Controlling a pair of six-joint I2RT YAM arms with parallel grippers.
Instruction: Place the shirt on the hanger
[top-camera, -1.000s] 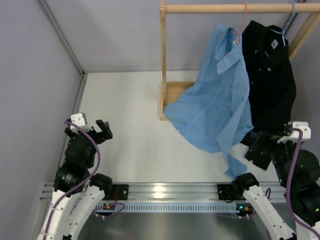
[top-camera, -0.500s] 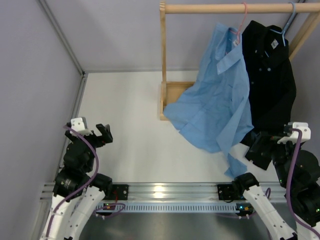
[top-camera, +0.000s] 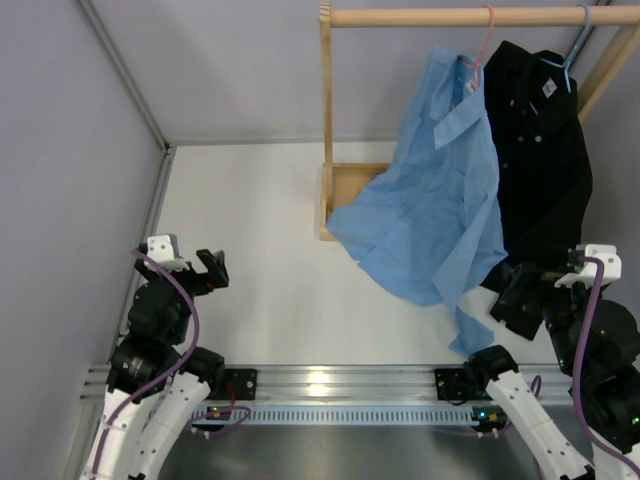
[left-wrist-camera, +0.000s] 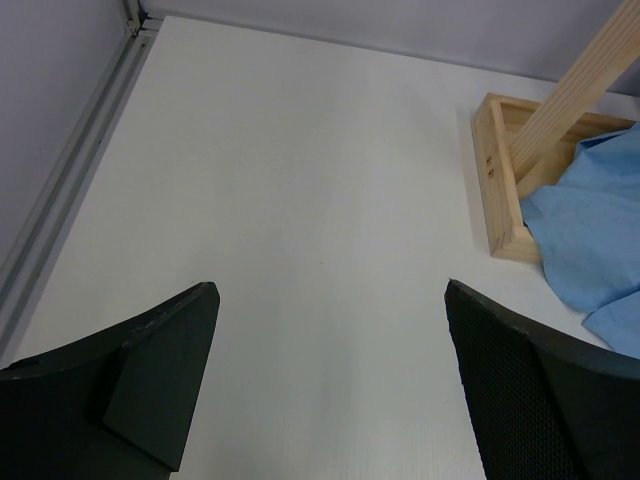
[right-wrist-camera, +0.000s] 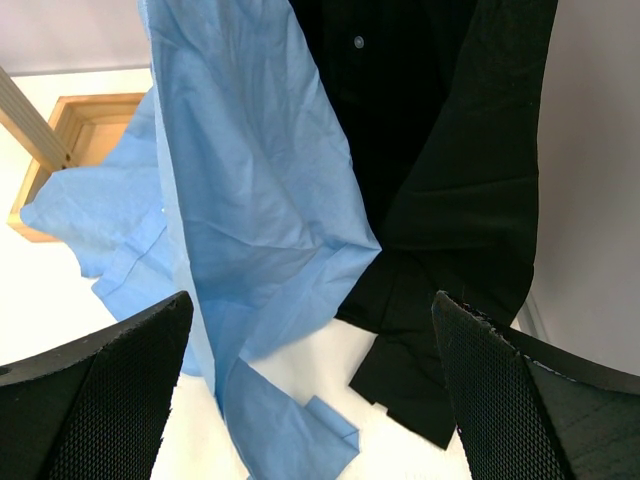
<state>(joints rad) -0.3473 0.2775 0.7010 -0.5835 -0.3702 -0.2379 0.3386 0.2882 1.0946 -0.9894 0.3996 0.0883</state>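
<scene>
The light blue shirt hangs on the pink wire hanger, whose hook is over the wooden rail. Its tail and a sleeve trail onto the table. It also shows in the right wrist view and at the right edge of the left wrist view. My left gripper is open and empty at the near left, over bare table. My right gripper is open and empty at the near right, in front of the black shirt's lower part.
A black collared shirt hangs on a pale blue hanger right of the blue one; its hem lies on the table. The wooden rack's post and base frame stand mid-table. Grey walls close the left and back.
My left gripper has drawn back a little toward the near edge, still open. The shirts and right arm have not moved.
</scene>
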